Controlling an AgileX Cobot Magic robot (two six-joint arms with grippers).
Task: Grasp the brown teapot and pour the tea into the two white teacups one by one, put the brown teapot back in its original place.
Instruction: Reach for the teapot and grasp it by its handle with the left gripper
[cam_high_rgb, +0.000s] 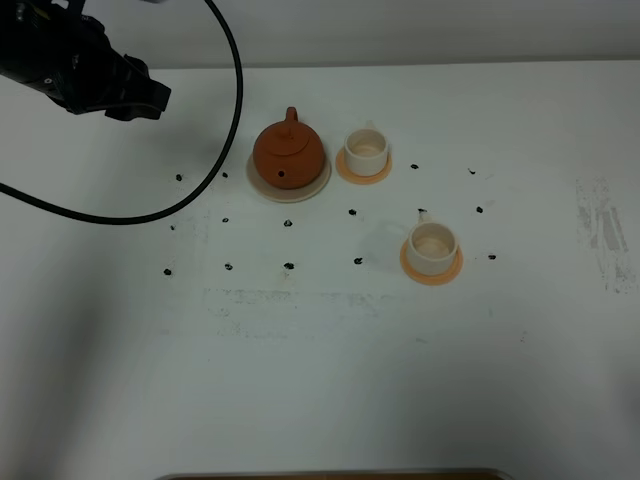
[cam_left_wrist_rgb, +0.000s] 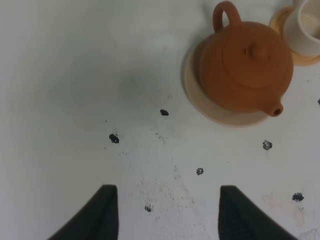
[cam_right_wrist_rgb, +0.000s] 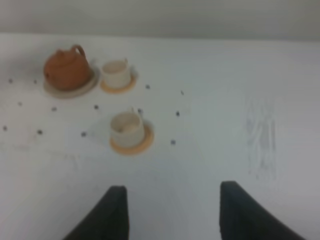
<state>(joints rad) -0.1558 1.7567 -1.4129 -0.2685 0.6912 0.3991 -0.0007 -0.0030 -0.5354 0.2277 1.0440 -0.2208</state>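
The brown teapot (cam_high_rgb: 288, 150) stands on its cream saucer (cam_high_rgb: 262, 182) at the back middle of the white table, handle pointing away and spout toward the front. One white teacup (cam_high_rgb: 366, 149) sits on an orange coaster just right of it. The other teacup (cam_high_rgb: 433, 246) is on its coaster farther front and right. My left gripper (cam_high_rgb: 145, 100) hovers at the back left, well apart from the teapot (cam_left_wrist_rgb: 245, 67). In its wrist view the left gripper (cam_left_wrist_rgb: 170, 215) is open and empty. The right gripper (cam_right_wrist_rgb: 172, 212) is open and empty too, far back from both cups (cam_right_wrist_rgb: 125, 127) and the teapot (cam_right_wrist_rgb: 65, 70).
Small black marks (cam_high_rgb: 289, 266) dot the table around the tea set. A black cable (cam_high_rgb: 232, 90) loops from the left arm over the table's back left. A scuffed grey patch (cam_high_rgb: 602, 232) lies at the right. A brown edge (cam_high_rgb: 330, 474) shows at the front.
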